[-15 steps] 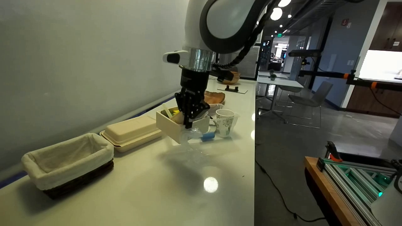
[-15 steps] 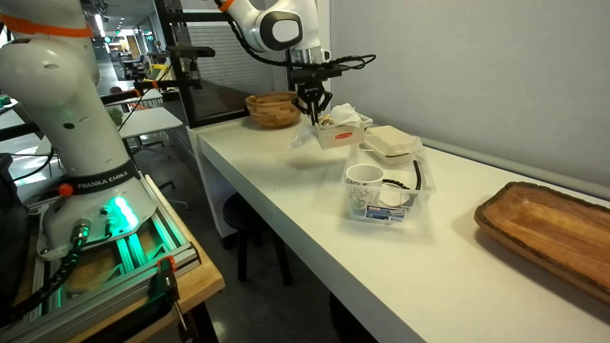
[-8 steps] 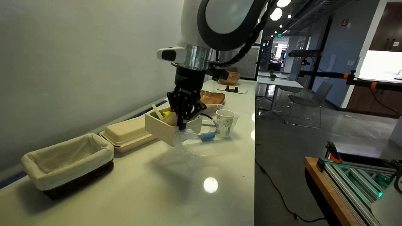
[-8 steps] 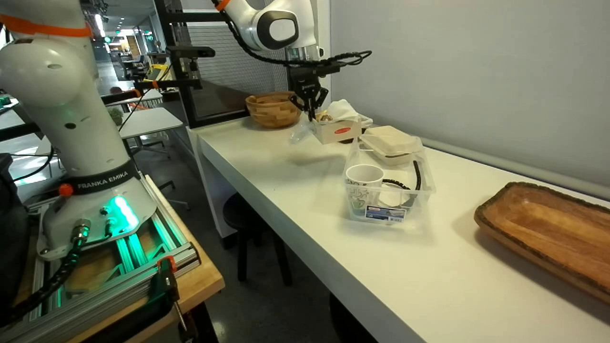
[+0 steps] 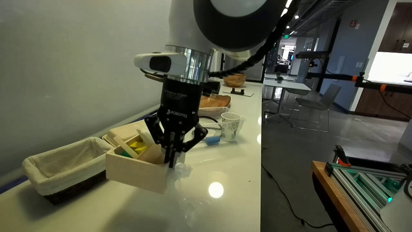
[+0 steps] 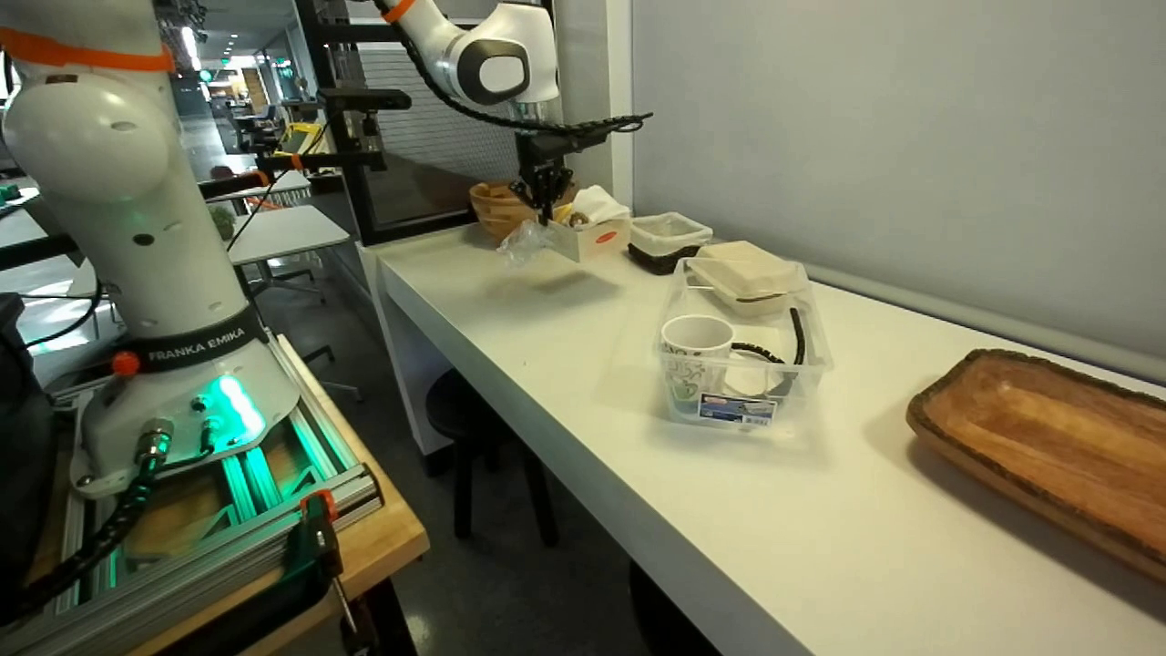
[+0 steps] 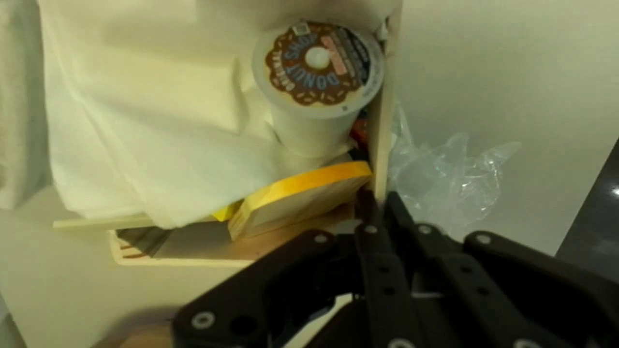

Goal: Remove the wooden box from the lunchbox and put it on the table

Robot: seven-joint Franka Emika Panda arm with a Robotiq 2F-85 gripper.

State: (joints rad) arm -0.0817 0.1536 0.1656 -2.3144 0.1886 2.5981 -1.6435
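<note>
The wooden box (image 5: 135, 172) is pale and open-topped, with a white cloth, a coffee pod (image 7: 316, 72) and yellow pieces inside. It also shows in an exterior view (image 6: 583, 241) and in the wrist view (image 7: 382, 140). My gripper (image 7: 380, 200) is shut on one side wall of the box, one finger inside and one outside. In both exterior views the box hangs slightly tilted above the white table (image 6: 565, 383), with a shadow under it. The clear lunchbox (image 6: 806, 383) stands apart, holding a paper cup (image 6: 697, 342) and a black cable (image 6: 799, 337).
Clear plastic wrap (image 7: 445, 179) hangs by the box's gripped wall. A dark basket with white lining (image 5: 77, 167) stands close to the box. A beige clamshell tray (image 6: 747, 269) lies behind the lunchbox. A wooden tray (image 6: 1048, 446) and a wooden bowl (image 6: 501, 210) also stand on the table.
My gripper has carried the wooden box along the table, farther from the lunchbox and up beside the lined basket. The grip on the box wall stays shut. The lunchbox has not moved.
</note>
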